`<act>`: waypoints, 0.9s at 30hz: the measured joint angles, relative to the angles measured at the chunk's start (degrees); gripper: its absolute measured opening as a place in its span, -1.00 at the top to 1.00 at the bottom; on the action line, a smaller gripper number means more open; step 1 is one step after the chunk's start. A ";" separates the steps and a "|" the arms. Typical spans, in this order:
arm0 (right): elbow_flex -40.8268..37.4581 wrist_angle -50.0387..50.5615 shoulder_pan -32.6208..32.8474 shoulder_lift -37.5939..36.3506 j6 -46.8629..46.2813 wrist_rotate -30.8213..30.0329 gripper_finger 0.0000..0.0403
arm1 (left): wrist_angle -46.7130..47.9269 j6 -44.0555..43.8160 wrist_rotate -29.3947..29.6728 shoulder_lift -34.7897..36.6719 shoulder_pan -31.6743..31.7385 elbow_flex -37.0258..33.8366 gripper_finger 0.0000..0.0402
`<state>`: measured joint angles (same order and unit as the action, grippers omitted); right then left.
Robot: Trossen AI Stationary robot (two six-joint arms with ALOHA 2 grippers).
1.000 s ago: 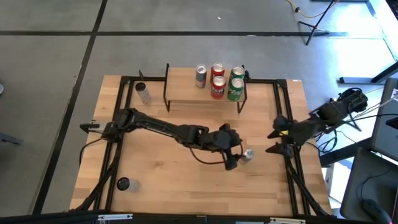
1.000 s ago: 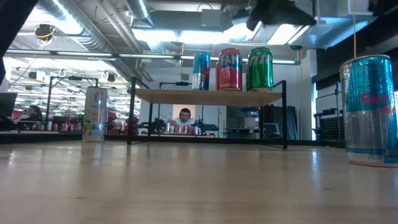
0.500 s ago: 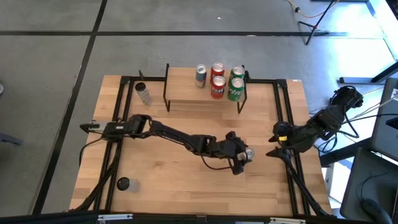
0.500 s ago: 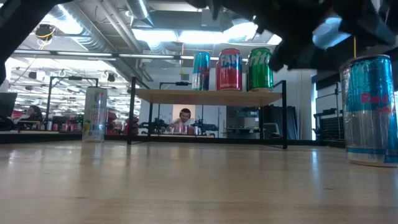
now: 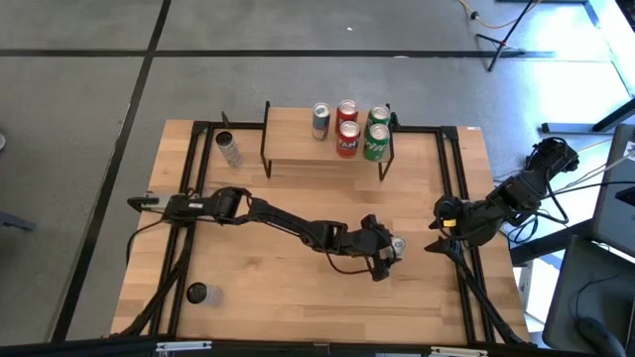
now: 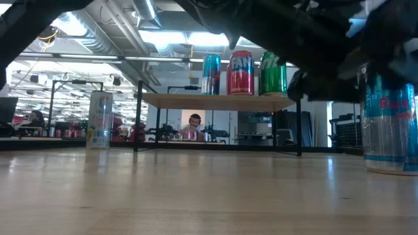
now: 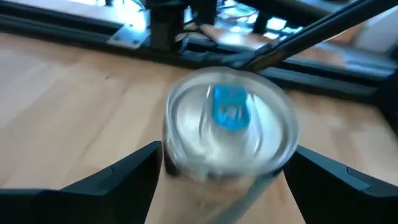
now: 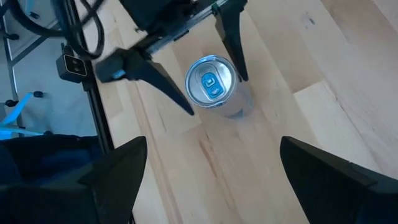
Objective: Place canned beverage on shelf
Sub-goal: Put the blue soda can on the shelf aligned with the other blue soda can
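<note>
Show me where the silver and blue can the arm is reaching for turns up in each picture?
High view: blue-tabbed can, right of centre.
Low view: far right.
Left wrist view: centre, between the left claw's fingers.
Right wrist view: upper middle.
Shared landmark: left claw.

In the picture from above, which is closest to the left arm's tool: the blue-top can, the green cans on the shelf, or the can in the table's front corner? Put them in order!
From the left tool:
1. Blue-top can, between its fingers.
2. Green cans, on the shelf's right end.
3. Front corner can, far left of the table.
</note>
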<state>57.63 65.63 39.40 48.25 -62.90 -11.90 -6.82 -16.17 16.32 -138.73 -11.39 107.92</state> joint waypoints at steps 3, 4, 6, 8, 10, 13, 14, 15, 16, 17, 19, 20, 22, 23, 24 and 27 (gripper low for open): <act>0.00 0.00 0.00 0.02 0.09 -0.15 -0.75 | 0.20 1.32 2.15 -0.09 -0.24 0.00 -0.49; 0.00 0.00 0.00 0.01 0.10 -0.15 -0.75 | 0.14 1.54 2.45 -0.03 -0.21 0.02 -0.44; 0.00 0.00 0.00 0.00 0.10 -0.16 -0.75 | 0.14 1.41 2.37 0.00 0.13 0.02 -0.31; 0.00 0.00 0.00 0.02 0.12 -0.18 -0.75 | 0.15 1.32 2.41 0.00 0.55 0.02 -0.13; 0.00 0.00 0.00 0.00 0.12 -0.21 -0.75 | 0.13 1.32 2.39 0.00 0.86 0.02 0.05; 0.00 0.00 0.00 0.02 0.12 -0.33 -0.75 | 1.39 1.81 1.60 1.06 1.11 0.02 0.14; 0.00 -0.04 0.00 0.02 0.14 -0.35 -0.75 | 2.06 2.43 1.24 1.79 1.11 0.00 0.14; 0.00 0.00 0.00 0.02 0.14 -0.45 -0.75 | 3.42 3.11 0.94 2.72 1.09 0.00 0.14; 0.00 0.01 0.00 0.00 0.14 -0.61 -0.75 | 5.03 3.78 0.71 3.99 1.05 -0.05 0.14; 0.00 -0.02 0.00 0.00 0.18 -0.83 -0.75 | 6.79 4.62 0.37 5.43 1.05 -0.09 0.14; 0.00 -0.07 0.00 0.00 0.21 -1.90 -0.75 | 12.12 6.25 -0.43 9.91 1.03 -0.09 0.14; 0.00 -0.12 -0.01 0.00 0.20 -2.28 -0.75 | 15.06 7.07 -0.73 12.35 1.09 -0.09 0.14; 0.00 -0.47 -0.07 0.00 0.21 -2.71 -0.75 | 21.19 8.41 -0.82 17.43 1.41 0.13 0.14; 0.00 -0.85 -0.07 0.00 0.36 -3.14 -0.75 | 24.97 9.07 -0.69 19.76 1.73 0.14 0.14; 0.00 -1.51 -0.10 0.09 0.57 -3.78 -0.75 | 28.65 9.42 -0.53 22.02 2.21 0.14 0.14; 0.00 -3.68 -1.84 1.11 2.87 -6.76 -0.75 | 38.86 11.76 -0.83 27.67 4.40 0.12 0.14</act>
<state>57.63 61.95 37.56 49.36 -60.03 -18.66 32.04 -4.41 15.49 -111.07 -6.99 108.04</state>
